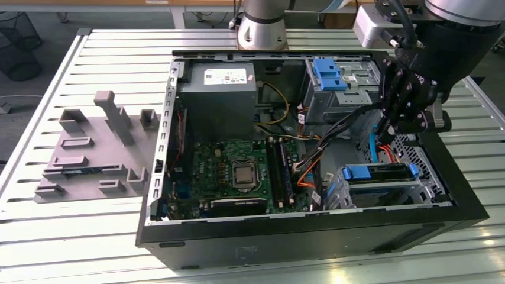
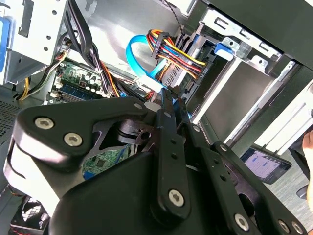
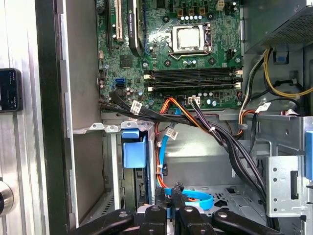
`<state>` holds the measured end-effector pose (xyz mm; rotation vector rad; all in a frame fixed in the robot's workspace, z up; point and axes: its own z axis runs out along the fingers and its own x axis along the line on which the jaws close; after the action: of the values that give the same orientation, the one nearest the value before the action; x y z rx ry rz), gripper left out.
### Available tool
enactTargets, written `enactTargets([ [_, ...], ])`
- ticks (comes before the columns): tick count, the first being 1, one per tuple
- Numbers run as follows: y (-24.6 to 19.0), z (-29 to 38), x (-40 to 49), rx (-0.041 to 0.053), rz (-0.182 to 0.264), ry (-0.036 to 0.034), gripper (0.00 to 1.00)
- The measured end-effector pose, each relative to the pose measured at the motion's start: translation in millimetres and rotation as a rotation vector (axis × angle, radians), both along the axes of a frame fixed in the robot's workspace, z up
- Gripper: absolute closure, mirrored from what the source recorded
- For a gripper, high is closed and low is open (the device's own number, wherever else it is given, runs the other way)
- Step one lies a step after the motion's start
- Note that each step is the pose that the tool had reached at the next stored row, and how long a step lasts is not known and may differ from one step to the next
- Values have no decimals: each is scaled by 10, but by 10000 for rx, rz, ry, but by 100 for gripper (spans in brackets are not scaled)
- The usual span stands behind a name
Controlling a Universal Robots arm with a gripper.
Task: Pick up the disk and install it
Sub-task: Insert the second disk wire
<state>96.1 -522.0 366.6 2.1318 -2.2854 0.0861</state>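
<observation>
The disk sits in the drive cage (image 1: 371,192) at the front corner of the open computer case, on the exterior view's right. Its blue bracket (image 1: 379,173) faces up; the bracket (image 3: 133,147) also appears in the first wrist view. Coloured power wires and a blue data cable (image 2: 139,56) run to the disk's end (image 2: 185,78). My gripper (image 1: 385,135) hangs just above the case beside that cage. Its two thin black fingers are shut together, tips (image 2: 168,93) close to the blue cable loop (image 3: 198,197). I see nothing held between the fingers (image 3: 161,196).
Inside the case lie the motherboard (image 1: 236,171), a grey power supply box (image 1: 219,89) and an upper bay with a blue latch piece (image 1: 327,74). Black cable bundles (image 3: 195,122) cross the middle. A grey fixture block (image 1: 94,148) sits on the slatted table on the exterior view's left. A phone (image 3: 10,90) lies outside the case.
</observation>
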Motion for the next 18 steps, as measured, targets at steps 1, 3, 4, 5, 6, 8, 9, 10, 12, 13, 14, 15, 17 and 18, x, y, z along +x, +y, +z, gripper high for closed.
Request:
enactTargets([
  [1, 0, 0, 0, 0, 0, 0, 83],
  [3, -1, 0, 0, 0, 0, 0, 83],
  [4, -1, 0, 0, 0, 0, 0, 83],
  [5, -1, 0, 0, 0, 0, 0, 83],
  [6, -1, 0, 0, 0, 0, 0, 83],
  [8, -2, 0, 0, 0, 0, 0, 83],
  [9, -2, 0, 0, 1, 0, 0, 83],
  [10, -5, 0, 0, -1, -1, 0, 83],
  [12, -30, 0, 0, 0, 0, 0, 83],
  [13, -30, 0, 0, 0, 0, 0, 83],
  [14, -39, 0, 0, 0, 0, 0, 83],
  [15, -49, 0, 0, 0, -1, 0, 83],
  [17, -50, 0, 0, 0, 0, 0, 83],
  [18, -50, 0, 0, 0, -1, 0, 83],
])
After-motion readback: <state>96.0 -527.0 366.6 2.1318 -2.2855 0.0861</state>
